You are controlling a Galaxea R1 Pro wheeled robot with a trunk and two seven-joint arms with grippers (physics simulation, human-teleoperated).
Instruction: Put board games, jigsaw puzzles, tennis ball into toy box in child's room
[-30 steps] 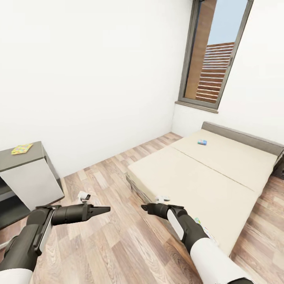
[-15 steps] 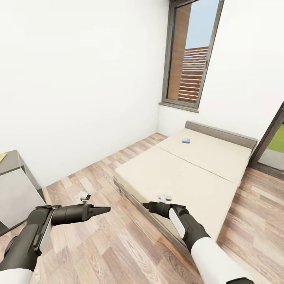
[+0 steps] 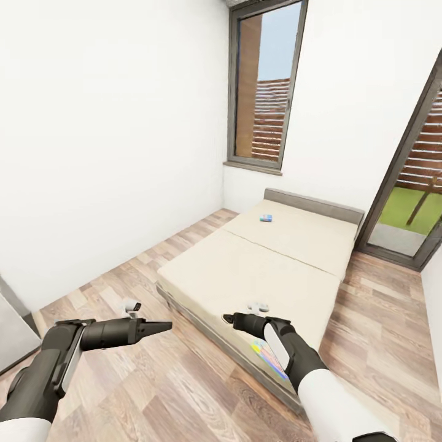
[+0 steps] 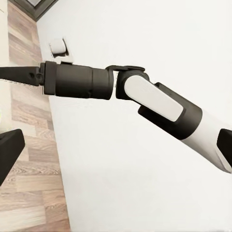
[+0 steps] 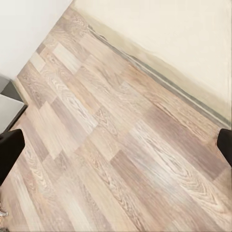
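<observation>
The bed [image 3: 245,276], with a plain beige mattress and grey frame, lies ahead on the plank floor. A small blue board game box [image 3: 265,218] rests on its far half near the headboard. A second, brightly coloured board game box [image 3: 265,355] lies on the near corner, partly hidden behind my right forearm. My left gripper [image 3: 166,326] hovers over the floor left of the bed, open and empty. My right gripper [image 3: 226,318] hangs above the bed's near edge, also open and empty; its fingers [image 5: 9,150] stand wide apart over the floorboards. The toy box is out of view.
A grey-white panel of the table [image 3: 12,334] shows at the left edge. A tall window [image 3: 264,92] is behind the bed and a glass door [image 3: 411,202] to its right. White walls close in on the left and back.
The camera has swung to the right: the table slid almost out at the left and the glass door came into view. Both arms keep the same pose.
</observation>
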